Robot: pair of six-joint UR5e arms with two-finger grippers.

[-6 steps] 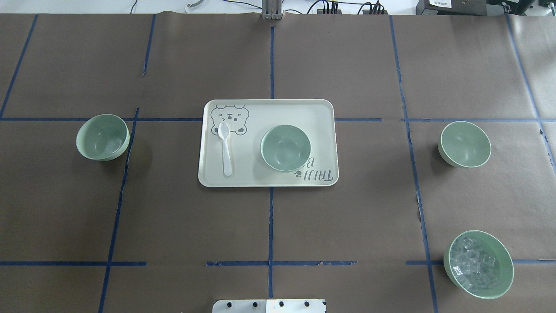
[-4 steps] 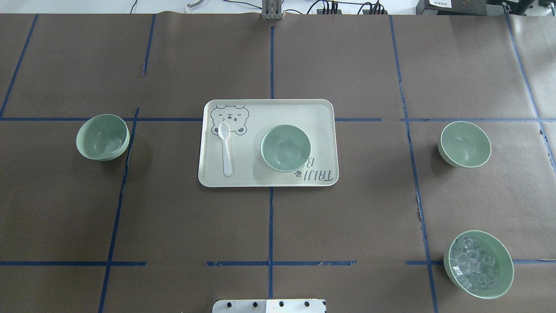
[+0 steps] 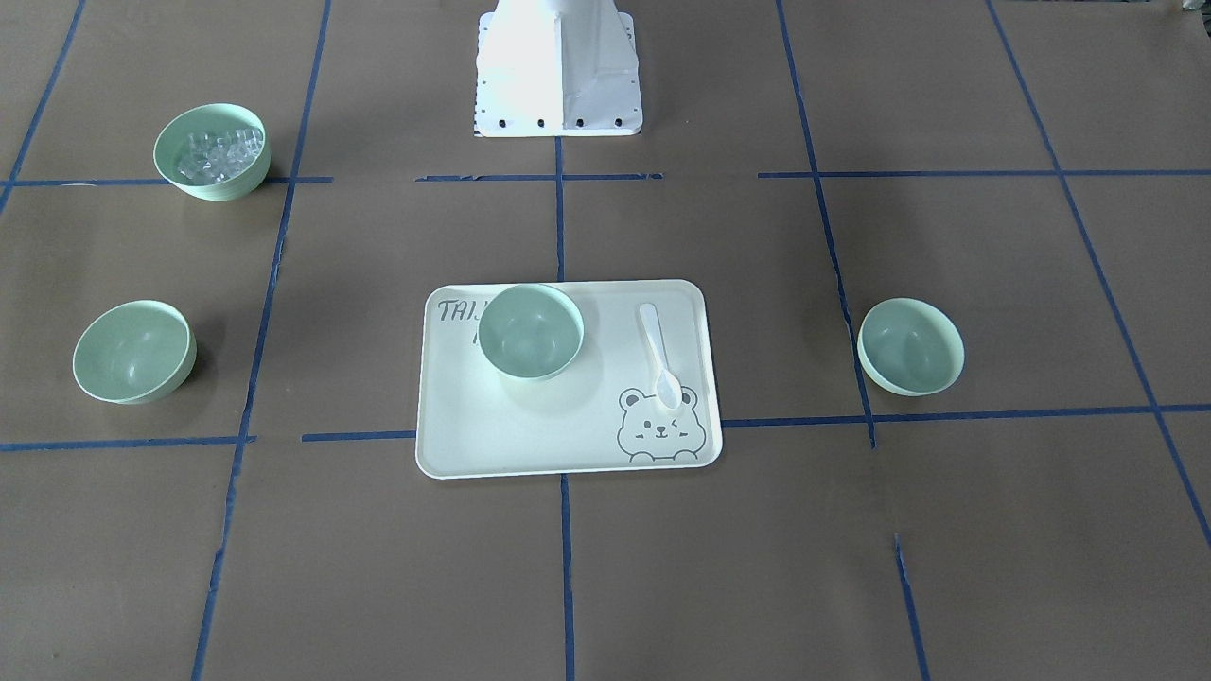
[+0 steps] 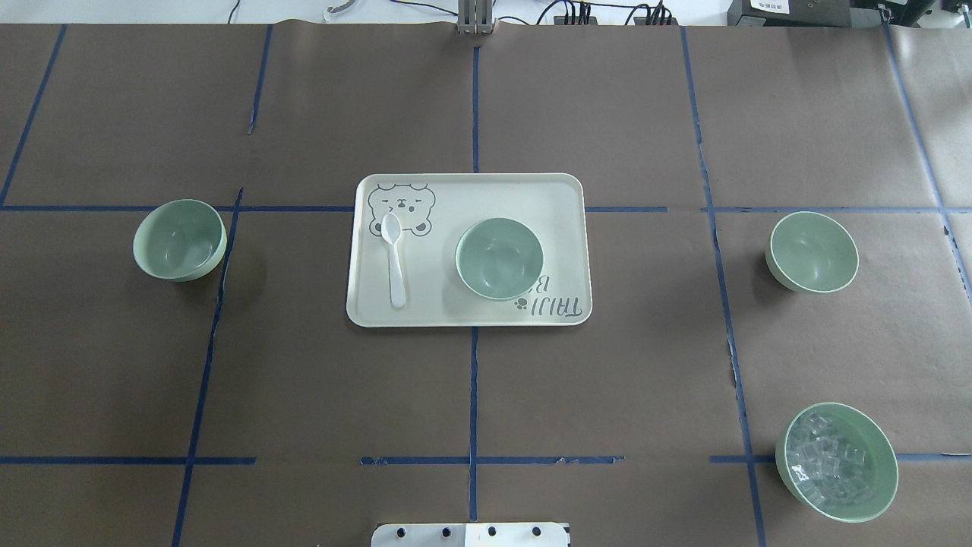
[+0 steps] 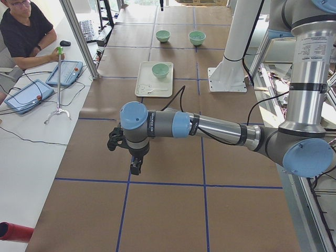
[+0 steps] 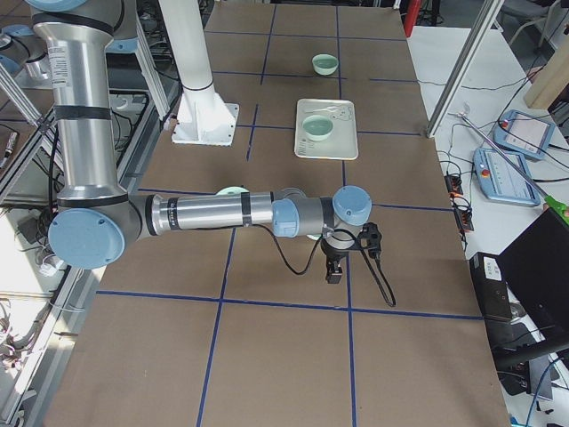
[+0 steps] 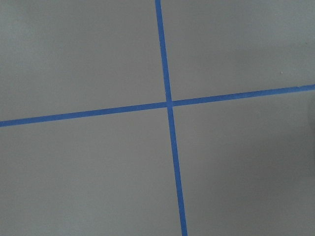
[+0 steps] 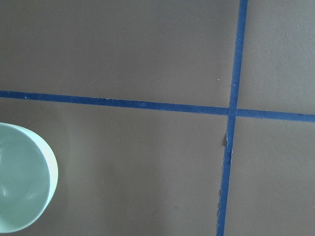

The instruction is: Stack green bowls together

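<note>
Middle bowl [image 4: 499, 258] is sitting on the tray [image 4: 471, 194], left bowl [image 4: 180, 240] and right bowl [image 4: 812, 251] well apart on the surface [image 4: 607, 380], all likely light, stiff, slick, best pinched over a rim; left hand [image 5: 135, 169] and right hand [image 6: 333, 274] are hovering, open or closed impossible to tell.

Brown table [image 4: 607, 380] with tray [image 4: 562, 199], left green bowl [image 4: 180, 240], right green bowl [image 4: 814, 251], ice bowl [image 4: 836, 462].
</note>
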